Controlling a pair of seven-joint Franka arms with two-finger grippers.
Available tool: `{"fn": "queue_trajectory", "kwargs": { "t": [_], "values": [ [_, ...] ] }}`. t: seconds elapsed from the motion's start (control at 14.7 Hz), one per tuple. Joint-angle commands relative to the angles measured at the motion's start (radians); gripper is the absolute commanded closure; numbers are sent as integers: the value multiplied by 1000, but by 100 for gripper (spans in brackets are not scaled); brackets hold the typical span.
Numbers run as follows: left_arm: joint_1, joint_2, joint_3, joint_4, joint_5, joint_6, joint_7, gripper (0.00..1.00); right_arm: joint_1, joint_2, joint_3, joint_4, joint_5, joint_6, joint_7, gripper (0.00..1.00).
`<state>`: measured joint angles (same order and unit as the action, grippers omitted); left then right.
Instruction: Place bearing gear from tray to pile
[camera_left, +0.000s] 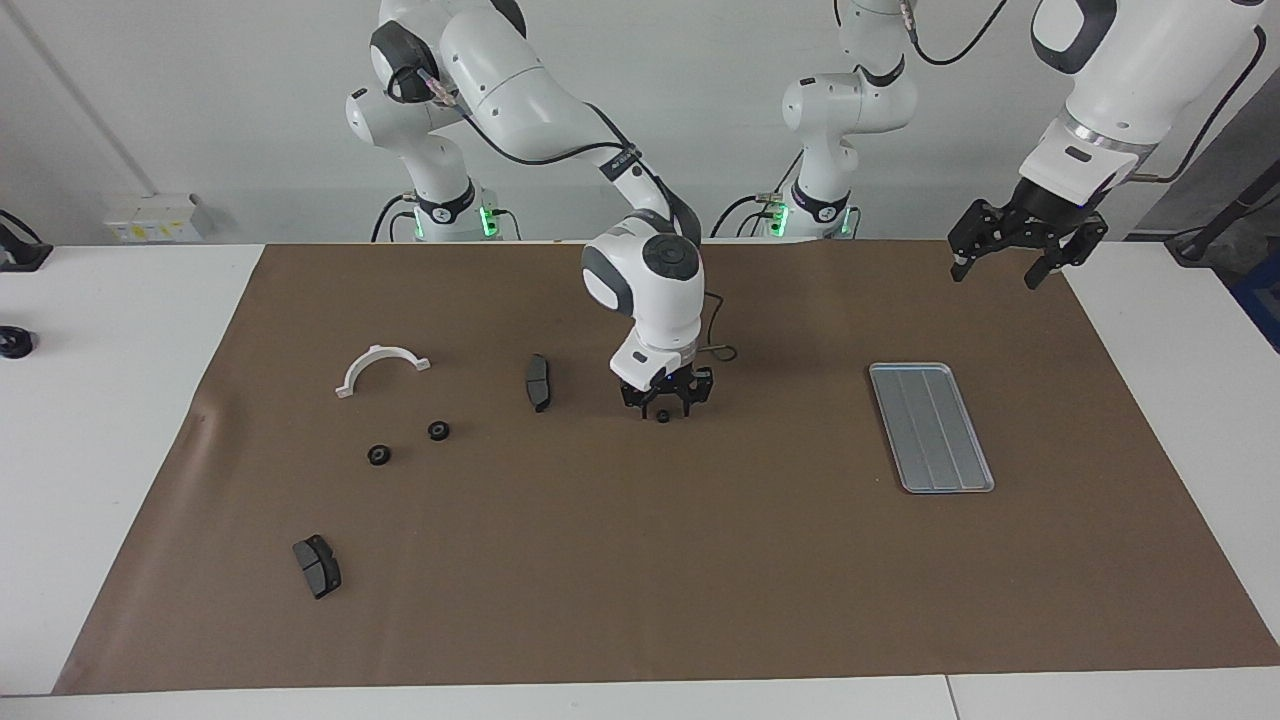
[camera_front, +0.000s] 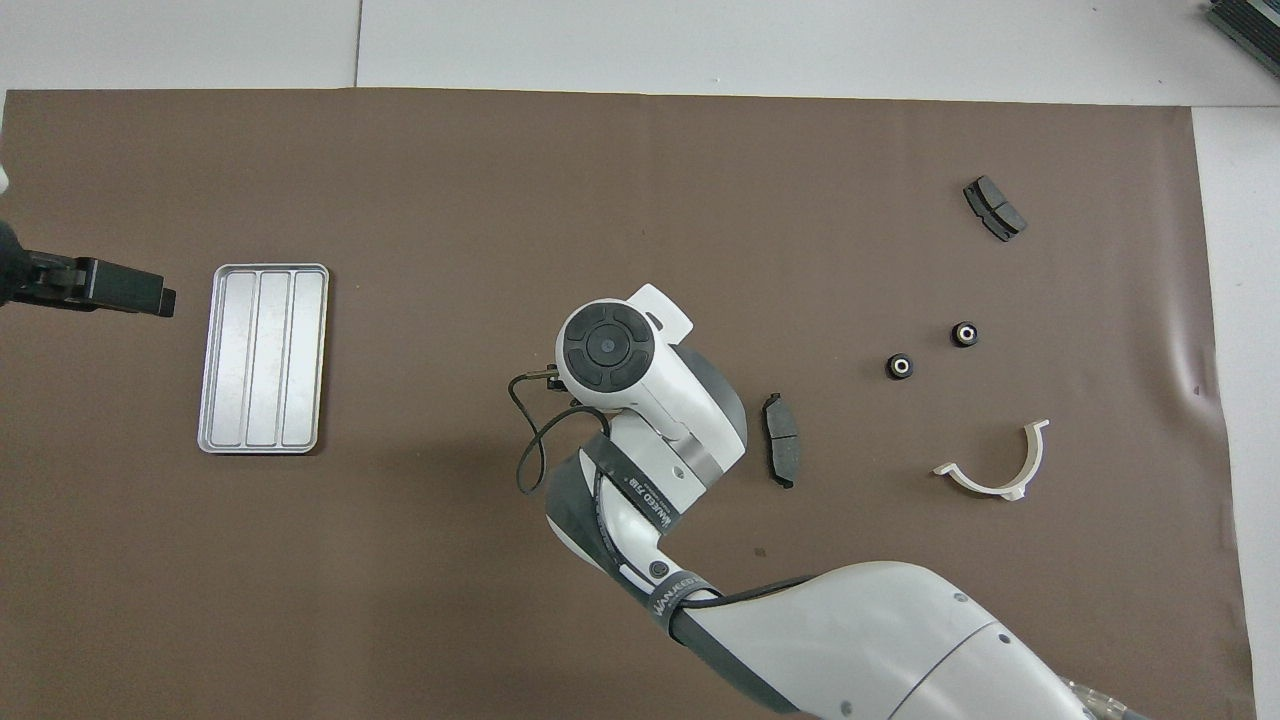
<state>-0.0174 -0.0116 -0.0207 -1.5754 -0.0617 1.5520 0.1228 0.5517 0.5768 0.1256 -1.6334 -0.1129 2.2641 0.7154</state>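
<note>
The brown paper mat (camera_left: 640, 560) covers the table. Toward the right arm's end lies a dark brake pad (camera_left: 317, 565). The white half-ring (camera_left: 382, 368) lies nearer to the robots. The pile (camera_left: 408, 443) consists of two black gears on bare paper, between the half-ring and that pad. A second brake pad (camera_left: 538, 382) lies beside the right gripper.

The right gripper (camera_left: 663, 402) is lowered at mid-table. Its fingers straddle a single small black bearing gear (camera_left: 663, 416), which rests on the paper, well apart from the pile and off the tray. The fingers are closing but have not yet clamped the gear.

The tray (camera_left: 931, 427) lies toward the left arm's end and carries no gear.

The left gripper (camera_left: 1003, 262) hangs raised over the mat's edge, apart from the tray, fingers spread and holding nothing.
</note>
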Motion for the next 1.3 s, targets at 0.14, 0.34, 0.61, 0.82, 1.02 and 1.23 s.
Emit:
{"fn": "queue_trajectory", "kwargs": {
  "t": [0.14,0.34,0.61,0.82,1.02,1.23],
  "values": [
    [11,-21,-8,-11,85,-55,20,0,-3,-14,0,-46,-16,77,19,37],
    [10,-10,-5,8,66,-38,20,0,-1,-14,-1,-46,-16,80,22,42],
    [10,-2,-5,31,36,-64,18,0,-3,-14,-1,-46,-36,78,21,67],
    [13,-8,-4,18,20,-61,8,0,-7,-14,-1,-46,-37,78,10,100],
    [11,-17,-5,-9,23,-58,12,0,-9,-14,-1,-43,-37,75,10,100],
    [23,-24,7,-15,28,-66,15,0,-18,-14,-1,-23,-37,49,7,100]
  ]
}}
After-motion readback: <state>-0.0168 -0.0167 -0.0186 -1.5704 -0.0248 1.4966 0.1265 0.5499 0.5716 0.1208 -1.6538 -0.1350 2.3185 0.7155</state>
